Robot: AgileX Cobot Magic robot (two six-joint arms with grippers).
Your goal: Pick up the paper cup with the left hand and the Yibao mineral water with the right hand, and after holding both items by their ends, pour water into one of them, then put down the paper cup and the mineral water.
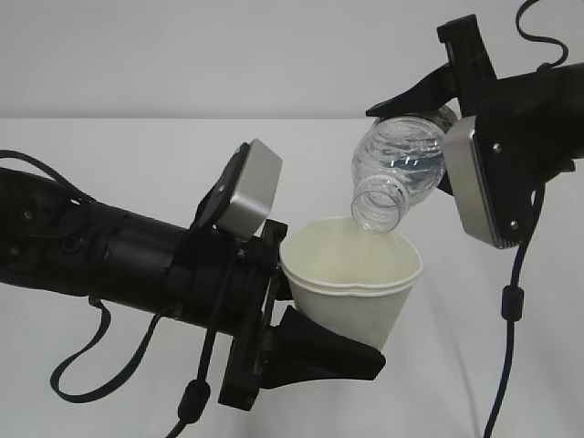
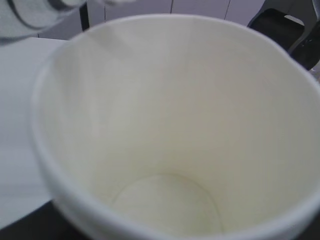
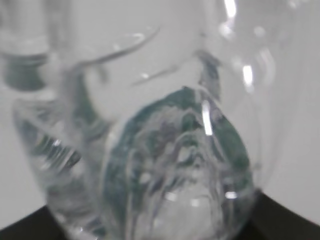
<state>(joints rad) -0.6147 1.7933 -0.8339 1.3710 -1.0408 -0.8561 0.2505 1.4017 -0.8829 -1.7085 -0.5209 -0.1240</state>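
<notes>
left gripper (image 1: pixel 315 315): holds cup (image 1: pixel 351 278) by base, mouth tilted up to catch water
right gripper (image 1: pixel 447 137): clamps bottle (image 1: pixel 394 164), neck tipped over cup rim, pouring pose

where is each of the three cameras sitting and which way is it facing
Exterior view: set high, above the objects, looking down over the table and both arms; left gripper holds the paper cup, right gripper tips the bottle over it.
Left wrist view: on the left arm, looking down into the paper cup; a blurred black part shows at the bottom edge.
Right wrist view: on the right arm, pressed close to the bottle; black edges below.
Shared: cup and bottle each appear in the exterior view too.
</notes>
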